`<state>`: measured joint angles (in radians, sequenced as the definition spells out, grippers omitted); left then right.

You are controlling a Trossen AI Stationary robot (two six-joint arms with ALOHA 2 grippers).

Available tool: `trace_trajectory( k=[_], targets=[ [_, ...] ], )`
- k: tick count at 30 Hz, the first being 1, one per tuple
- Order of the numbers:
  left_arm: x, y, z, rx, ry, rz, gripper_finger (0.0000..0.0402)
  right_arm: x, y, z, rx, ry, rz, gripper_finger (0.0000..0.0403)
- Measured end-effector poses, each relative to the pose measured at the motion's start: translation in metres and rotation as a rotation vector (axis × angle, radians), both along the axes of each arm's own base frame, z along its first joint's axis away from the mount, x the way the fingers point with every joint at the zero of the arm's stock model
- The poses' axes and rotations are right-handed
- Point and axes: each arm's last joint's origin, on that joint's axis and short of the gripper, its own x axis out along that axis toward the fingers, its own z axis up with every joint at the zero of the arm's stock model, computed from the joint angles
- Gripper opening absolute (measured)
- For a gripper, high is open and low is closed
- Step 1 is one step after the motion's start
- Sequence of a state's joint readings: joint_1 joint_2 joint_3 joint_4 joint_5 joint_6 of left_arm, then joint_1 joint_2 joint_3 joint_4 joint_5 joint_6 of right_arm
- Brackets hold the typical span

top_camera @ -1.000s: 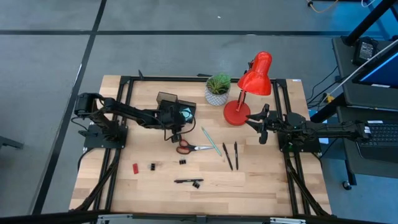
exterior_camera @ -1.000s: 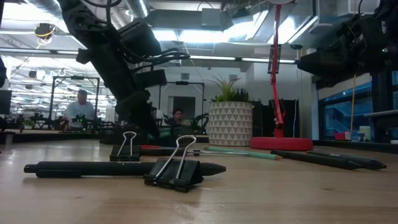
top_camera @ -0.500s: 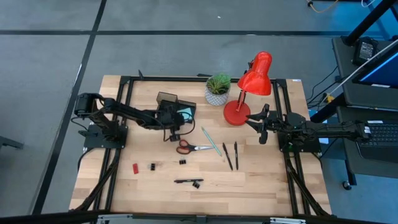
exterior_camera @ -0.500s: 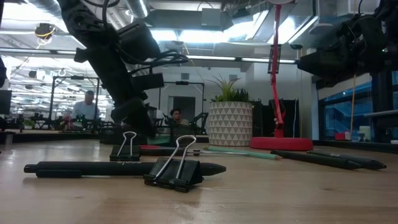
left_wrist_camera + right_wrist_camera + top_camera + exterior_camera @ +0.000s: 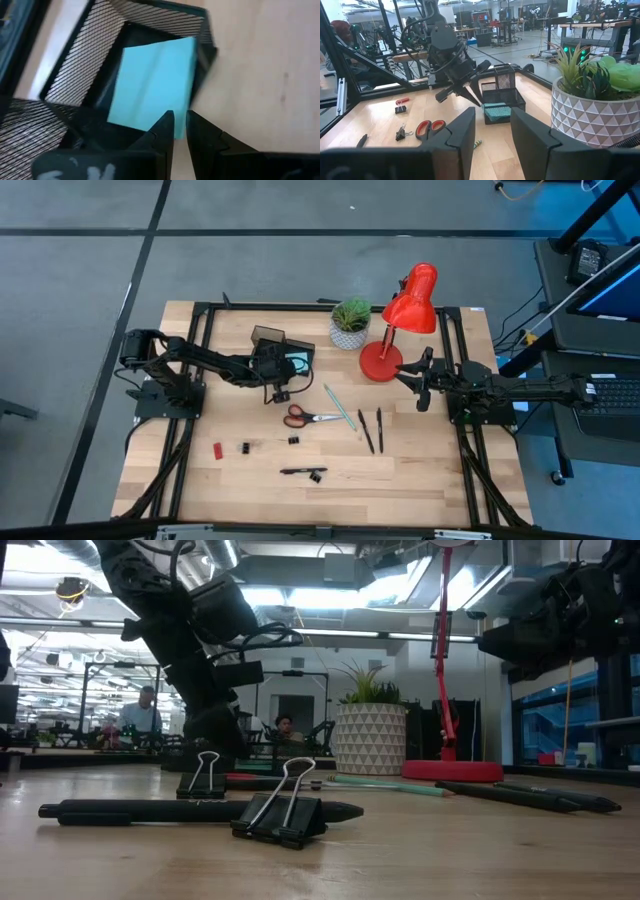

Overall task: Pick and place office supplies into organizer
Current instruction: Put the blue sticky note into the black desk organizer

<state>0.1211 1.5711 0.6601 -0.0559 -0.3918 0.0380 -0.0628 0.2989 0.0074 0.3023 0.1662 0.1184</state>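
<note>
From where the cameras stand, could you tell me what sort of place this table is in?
Most likely an open robotics lab or workshop. Beyond the wooden table the low view shows more benches with equipment, exposed ceiling ducts with strip lights, and people seated at work.
</note>
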Motion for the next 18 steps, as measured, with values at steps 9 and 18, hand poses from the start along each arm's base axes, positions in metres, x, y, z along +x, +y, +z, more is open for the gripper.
trace_trajectory(
  k=[9,18],
  targets=[
    [0.008,-0.01,0.007,-0.071,-0.002,-0.138,0.0044,0.0,0.0,0.0,0.0,0.0,0.0,0.0127],
    [0.006,0.002,0.004,-0.076,0.024,-0.094,0.0041,0.0,0.0,0.0,0.0,0.0,0.0,0.0127]
  ],
)
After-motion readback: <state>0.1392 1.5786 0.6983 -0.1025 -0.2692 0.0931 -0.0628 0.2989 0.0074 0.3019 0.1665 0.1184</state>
